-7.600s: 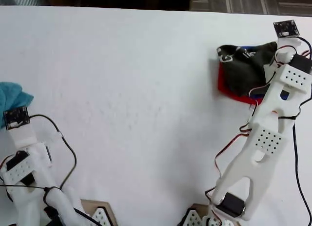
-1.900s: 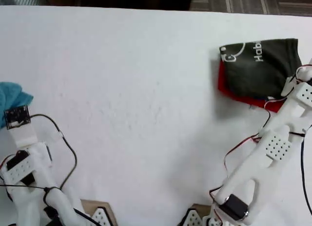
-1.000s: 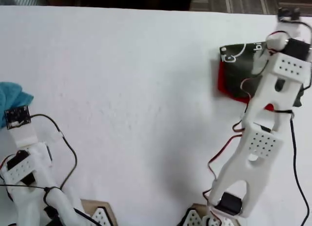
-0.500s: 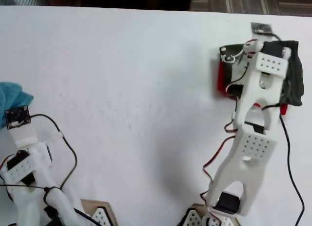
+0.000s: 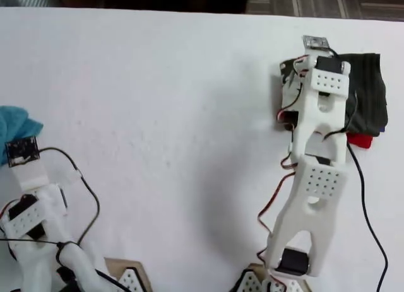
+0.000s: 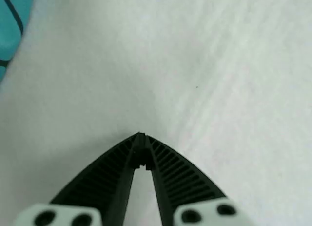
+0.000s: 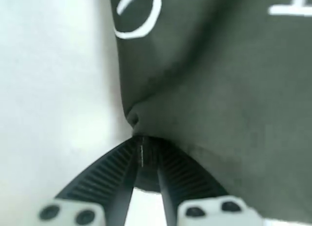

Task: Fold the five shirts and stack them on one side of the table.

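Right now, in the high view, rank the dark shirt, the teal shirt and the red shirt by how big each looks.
1. dark shirt: largest, even with the right arm over part of it.
2. teal shirt: cut off at the picture's edge.
3. red shirt: only a small corner shows beneath the dark one.

White perforated arm shells [image 5: 314,191]; black ribbed pincers [image 6: 141,138]; red, black cables [image 5: 96,204].
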